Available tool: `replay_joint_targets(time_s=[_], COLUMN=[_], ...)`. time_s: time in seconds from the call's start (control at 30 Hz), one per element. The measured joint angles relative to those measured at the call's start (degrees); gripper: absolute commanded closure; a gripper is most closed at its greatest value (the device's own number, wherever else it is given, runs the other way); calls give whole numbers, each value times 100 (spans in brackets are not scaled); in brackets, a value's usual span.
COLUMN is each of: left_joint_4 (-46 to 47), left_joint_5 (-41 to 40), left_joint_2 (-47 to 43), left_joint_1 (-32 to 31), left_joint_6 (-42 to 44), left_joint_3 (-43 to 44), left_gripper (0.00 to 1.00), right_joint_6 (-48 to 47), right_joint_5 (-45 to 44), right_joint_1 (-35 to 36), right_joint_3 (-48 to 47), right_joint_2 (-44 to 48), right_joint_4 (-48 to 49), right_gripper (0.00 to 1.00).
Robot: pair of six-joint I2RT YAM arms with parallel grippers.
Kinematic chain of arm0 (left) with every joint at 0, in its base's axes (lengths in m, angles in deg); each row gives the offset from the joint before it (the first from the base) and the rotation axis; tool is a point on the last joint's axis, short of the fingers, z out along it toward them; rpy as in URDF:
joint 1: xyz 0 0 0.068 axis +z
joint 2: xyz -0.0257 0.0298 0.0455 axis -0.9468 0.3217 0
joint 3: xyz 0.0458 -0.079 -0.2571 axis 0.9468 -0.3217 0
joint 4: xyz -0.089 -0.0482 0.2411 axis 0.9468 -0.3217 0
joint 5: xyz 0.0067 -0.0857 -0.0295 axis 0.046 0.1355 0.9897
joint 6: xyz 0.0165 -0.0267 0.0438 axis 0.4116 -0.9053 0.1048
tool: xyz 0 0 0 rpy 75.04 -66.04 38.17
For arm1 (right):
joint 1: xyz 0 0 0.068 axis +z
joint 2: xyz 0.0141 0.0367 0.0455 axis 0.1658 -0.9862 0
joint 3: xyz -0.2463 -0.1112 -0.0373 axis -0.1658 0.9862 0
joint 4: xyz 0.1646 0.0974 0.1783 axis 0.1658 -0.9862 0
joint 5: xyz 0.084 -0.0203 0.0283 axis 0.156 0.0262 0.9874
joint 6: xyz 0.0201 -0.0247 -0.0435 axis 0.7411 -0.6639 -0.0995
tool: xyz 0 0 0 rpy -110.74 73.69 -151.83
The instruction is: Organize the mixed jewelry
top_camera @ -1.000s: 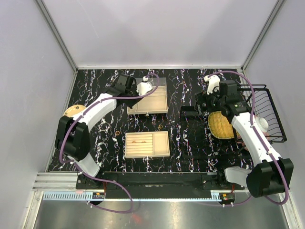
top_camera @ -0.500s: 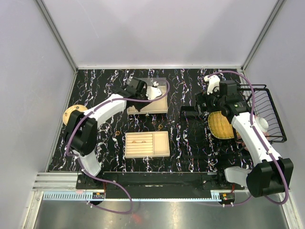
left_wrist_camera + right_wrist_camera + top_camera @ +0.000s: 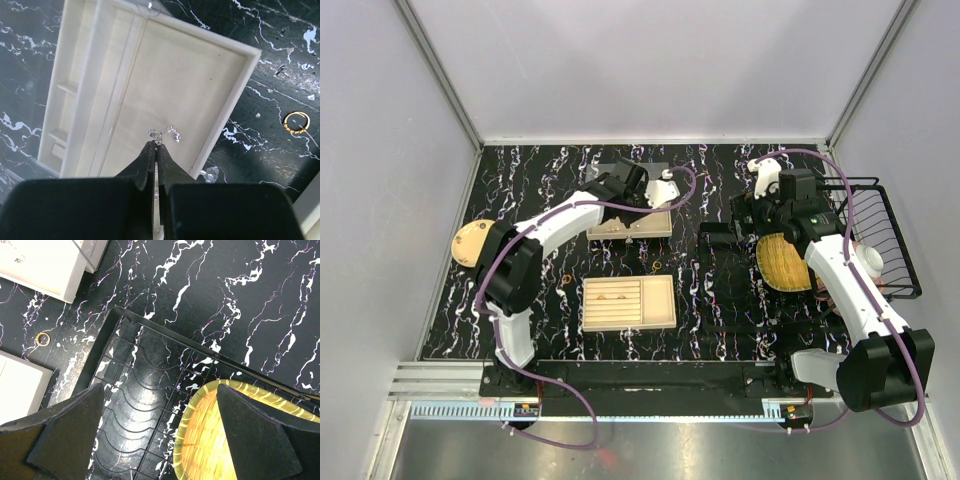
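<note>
Chain strand (image 3: 166, 134) sits pinched between left fingers' (image 3: 148, 161) tips.

From above and behind I see the whole table (image 3: 520, 180), while both wrist cameras look down at a slant, close, each catching the far tray (image 3: 200, 75).

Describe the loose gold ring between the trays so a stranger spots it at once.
On the black marble table, find the far tray and the near tray, both beige. In the gap between them, toward their right ends, lies the gold ring. Unlike the silvery piece over the far tray, it is a gold hoop on bare marble.
</note>
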Motion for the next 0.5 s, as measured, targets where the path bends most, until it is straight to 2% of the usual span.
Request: replay_joint_targets(time_s=[0.5], left_joint_4=[173], left_joint_5=[-236], left_joint_2=[498], left_joint_1=[-212], left_joint_6=[229], left_joint_3=[197], left_gripper=[100], right_joint_6=[-26], right_joint_5=[-79], right_joint_1=[0], right_joint_3=[20], right_joint_2=[-20], right_joint_4=[0], right_gripper=[0])
